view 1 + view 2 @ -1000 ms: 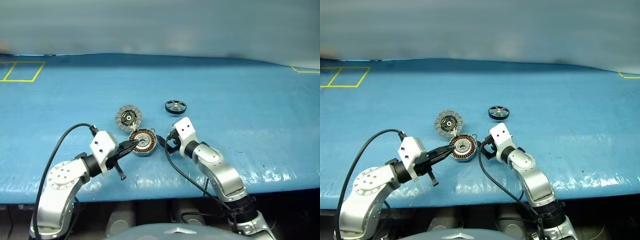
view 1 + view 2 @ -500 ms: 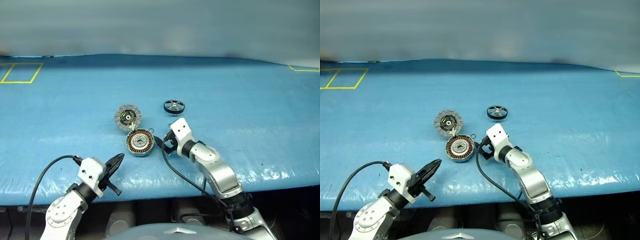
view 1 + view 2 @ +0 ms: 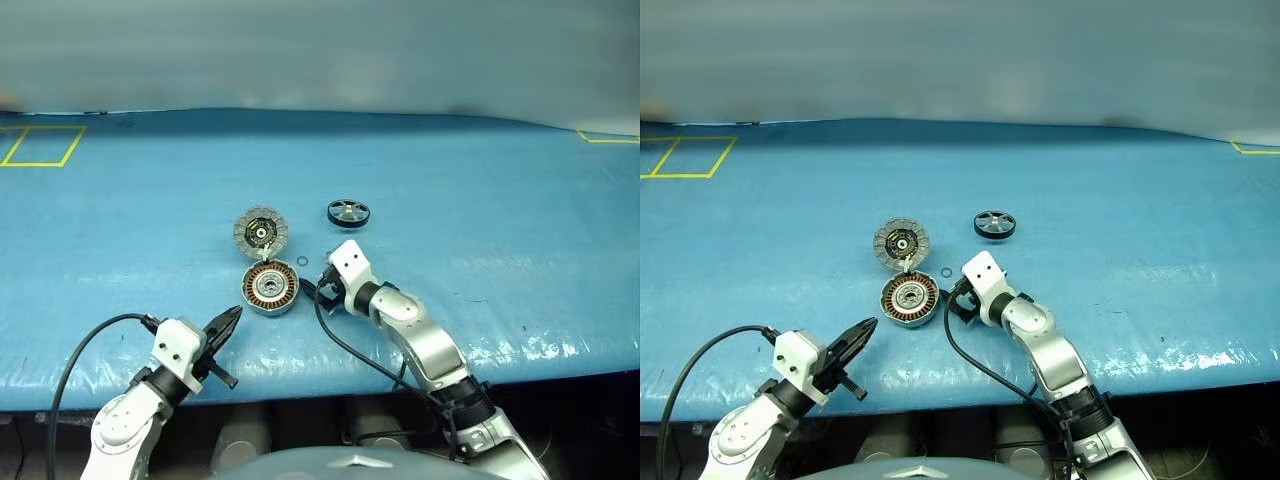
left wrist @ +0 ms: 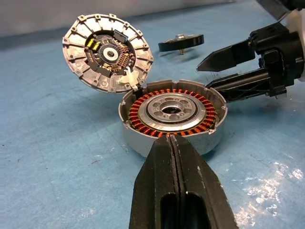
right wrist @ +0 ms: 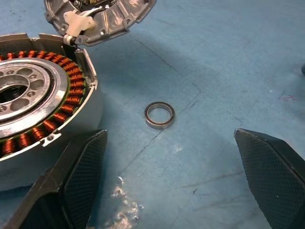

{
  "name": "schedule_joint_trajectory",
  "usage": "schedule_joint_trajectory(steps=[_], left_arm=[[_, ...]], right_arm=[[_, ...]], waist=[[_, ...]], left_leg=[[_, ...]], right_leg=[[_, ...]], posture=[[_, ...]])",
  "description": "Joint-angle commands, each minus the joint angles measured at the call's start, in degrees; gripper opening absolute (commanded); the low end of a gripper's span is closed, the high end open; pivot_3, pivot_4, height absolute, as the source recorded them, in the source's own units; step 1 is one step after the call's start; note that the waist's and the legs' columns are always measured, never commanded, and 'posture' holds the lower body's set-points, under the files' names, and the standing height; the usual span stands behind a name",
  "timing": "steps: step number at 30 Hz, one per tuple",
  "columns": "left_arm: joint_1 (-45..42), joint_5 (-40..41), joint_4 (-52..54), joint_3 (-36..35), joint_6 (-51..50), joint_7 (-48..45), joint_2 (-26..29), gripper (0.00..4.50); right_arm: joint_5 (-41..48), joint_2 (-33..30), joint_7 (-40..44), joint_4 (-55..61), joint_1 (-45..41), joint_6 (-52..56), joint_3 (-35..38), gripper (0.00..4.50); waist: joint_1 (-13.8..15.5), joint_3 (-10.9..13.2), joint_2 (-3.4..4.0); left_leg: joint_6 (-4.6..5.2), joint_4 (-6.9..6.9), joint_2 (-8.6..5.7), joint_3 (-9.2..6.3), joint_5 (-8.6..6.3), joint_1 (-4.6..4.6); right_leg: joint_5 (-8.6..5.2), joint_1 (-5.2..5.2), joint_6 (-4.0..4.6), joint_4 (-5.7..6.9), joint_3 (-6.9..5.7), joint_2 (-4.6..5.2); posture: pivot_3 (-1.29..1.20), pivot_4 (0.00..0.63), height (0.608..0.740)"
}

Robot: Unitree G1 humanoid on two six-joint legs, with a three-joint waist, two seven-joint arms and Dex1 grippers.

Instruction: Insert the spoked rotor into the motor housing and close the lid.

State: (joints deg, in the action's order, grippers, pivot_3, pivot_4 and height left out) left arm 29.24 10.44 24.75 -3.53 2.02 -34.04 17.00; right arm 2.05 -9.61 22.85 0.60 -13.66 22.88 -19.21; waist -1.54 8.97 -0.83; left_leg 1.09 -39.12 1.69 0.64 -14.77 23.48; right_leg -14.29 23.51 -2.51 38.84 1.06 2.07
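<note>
Surface: blue mat [image 3: 480, 200] with yellow tape outlines at the far left and far right corners.
Housing [image 3: 270, 289]: sits open on the mat near the centre; copper windings ring a silver core, cavity facing up and holding nothing.
Lid [image 3: 260, 232]: joined to the housing's far rim by a white hinge piece, swung open and tilted up, inner face with radial segments and dark centre showing.
Rotor [image 3: 348, 212]: lies flat on the mat, far and to the right of the housing, well apart from it and from both grippers.
Washer [image 5: 159, 115]: small thin ring lying flat on the mat just right of the housing, between housing and rotor.
Left gripper [image 3: 228, 321]: fingers pressed together, holding nothing; poised near and left of the housing, tips pointing toward it, apart from it.
Right gripper [image 3: 952, 303]: fingers spread wide, holding nothing; just right of the housing, one finger [image 5: 86, 162] close beside the housing wall, whether touching cannot be told; washer lies ahead of the gap.
</note>
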Motion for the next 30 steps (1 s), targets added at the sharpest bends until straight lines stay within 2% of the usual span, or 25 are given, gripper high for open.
schedule_joint_trajectory(steps=[1,15,18,28,30], left_arm=[[-0.47,0.99,0.09,-0.66,2.42,1.3,-0.41,0.02],[0.22,1.16,3.08,0.68,0.02,3.62,0.14,0.02],[0.36,1.5,3.73,0.92,-0.74,4.1,0.32,0.0],[0.54,1.92,3.9,1.18,-1.07,4.36,0.47,0.0],[0.65,2.09,3.82,1.21,-0.95,4.36,0.32,0.0]], right_arm=[[-0.58,1.39,0.01,-3.84,-2.7,-4.76,0.92,4.5],[-1.46,5.41,1.67,-15.22,-6.53,-7.14,1.02,4.5],[-2.12,5.37,1.53,-16.5,-6.82,-6.88,1.14,3.88],[-3.62,4.36,0.3,-14.26,-6.04,-5.89,1.68,0.67],[-3.58,3.6,-0.1,-12.56,-5.37,-5.23,2.53,0.66]], waist=[[-0.01,0.0,0.0],[-0.55,-0.01,0.01],[-0.56,-0.01,0.01],[-0.46,-0.01,0.01],[-0.35,-0.01,0.01]], left_leg=[[0.0,0.01,0.0,0.0,0.0,0.0],[0.0,0.07,0.05,0.04,0.0,-0.03],[0.0,0.06,0.05,0.07,0.0,-0.1],[0.0,0.1,0.05,0.14,0.0,-0.4],[0.01,0.11,0.03,0.15,-0.01,-0.4]], right_leg=[[0.06,0.01,0.1,0.0,0.0,0.0],[0.07,0.02,0.11,-0.01,0.01,-0.03],[0.08,-0.02,0.13,-0.01,0.02,-0.02],[-0.08,-0.03,-0.06,-0.04,0.02,0.09],[-0.08,-0.03,-0.04,-0.04,0.02,0.12]], posture=[[0.0,0.15,0.74],[0.0,0.15,0.74],[0.0,0.15,0.74],[0.0,0.15,0.74],[0.0,0.15,0.74]])
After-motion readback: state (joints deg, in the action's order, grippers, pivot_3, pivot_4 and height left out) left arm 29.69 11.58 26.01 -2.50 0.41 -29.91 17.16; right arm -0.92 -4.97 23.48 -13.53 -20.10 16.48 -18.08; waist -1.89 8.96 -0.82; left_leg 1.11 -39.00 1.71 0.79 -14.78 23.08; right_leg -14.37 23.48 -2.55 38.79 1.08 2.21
